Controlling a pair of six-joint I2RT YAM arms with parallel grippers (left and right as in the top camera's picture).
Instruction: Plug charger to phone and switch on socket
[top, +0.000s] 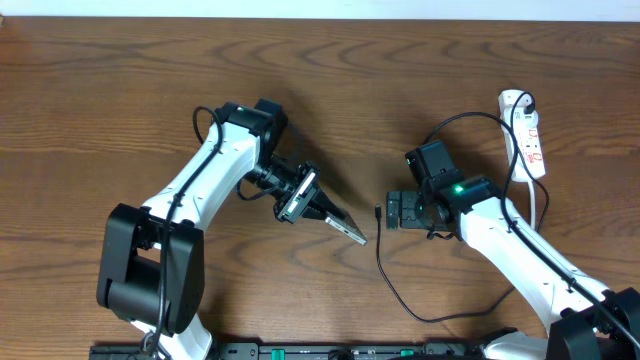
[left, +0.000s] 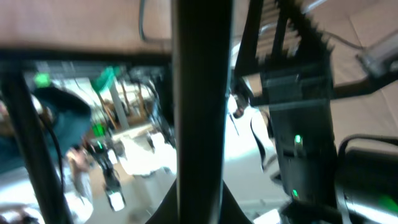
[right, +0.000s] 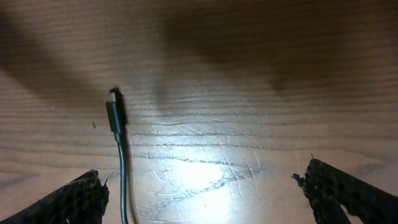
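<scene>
We see the phone off the table, near the middle of the scene. It is turned almost edge-on to the overhead camera, so it reads as a thin grey sliver with a paler rim, slanting toward the near right. The left gripper is pinching its far-left end. In the left wrist view, which is blurred, a dark upright bar crosses the centre; we cannot tell for sure that this is the phone. The charger lies on the wood just to the right of the phone and apart from it. Its small black plug tip points to the far side, and its thin black cable runs toward the near edge, loops to the right, then climbs to the far right. The right gripper sits just to the right of that tip with its fingers spread wide on either side, holding nothing. The socket, a narrow white strip with red markings, lies at the far right, well apart from the phone, with a black plug at its far end.
</scene>
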